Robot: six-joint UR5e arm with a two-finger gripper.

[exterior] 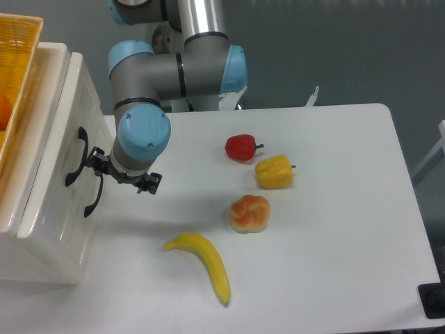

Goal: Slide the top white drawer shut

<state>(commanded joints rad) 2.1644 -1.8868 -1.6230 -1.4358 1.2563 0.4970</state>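
Just left of the claw [104, 169] sits the top white drawer [59, 146]; claw opening indiscernible.

Glossy cream plastic top white drawer [52, 146], woven wicker basket [17, 56], smooth matt white table [334, 229]

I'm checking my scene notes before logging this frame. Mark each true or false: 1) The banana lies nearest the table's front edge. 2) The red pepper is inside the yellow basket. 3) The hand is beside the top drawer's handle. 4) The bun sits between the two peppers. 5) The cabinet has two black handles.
1) True: the banana lies nearest the front edge.
2) False: the red pepper lies on the table.
3) True: the hand is beside the top white drawer handle.
4) False: the bun lies below the yellow pepper.
5) True.
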